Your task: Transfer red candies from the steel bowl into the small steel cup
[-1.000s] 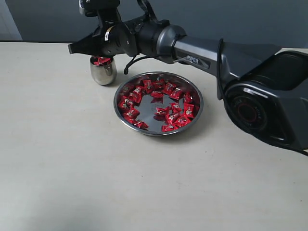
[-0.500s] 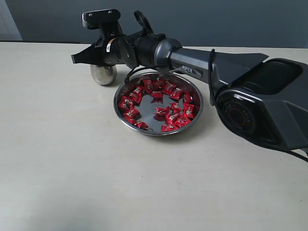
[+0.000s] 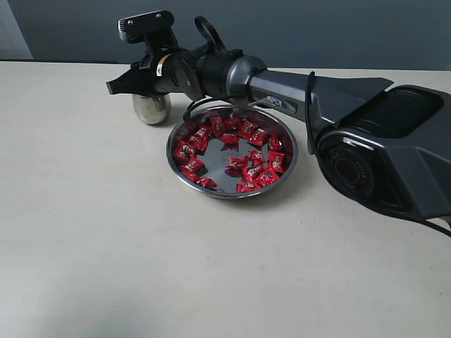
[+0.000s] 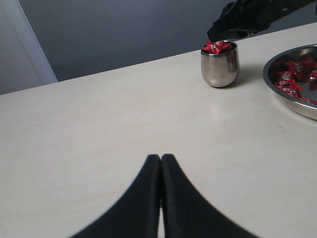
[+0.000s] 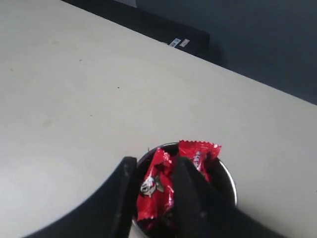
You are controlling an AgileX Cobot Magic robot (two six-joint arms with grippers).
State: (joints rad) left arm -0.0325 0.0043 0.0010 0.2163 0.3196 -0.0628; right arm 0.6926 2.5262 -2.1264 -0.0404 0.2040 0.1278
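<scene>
Beyond the steel bowl, cream tabletop meets dark grey wall.

Red candies scattered in steel bowl; small steel cup upright, candy-filled.

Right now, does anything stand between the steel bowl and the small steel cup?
Nothing visible lies between the steel bowl and the small steel cup. The right gripper hovers at the cup's mouth.

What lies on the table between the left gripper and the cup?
Nothing. The left wrist view shows only bare table between the left gripper and the cup.
</scene>
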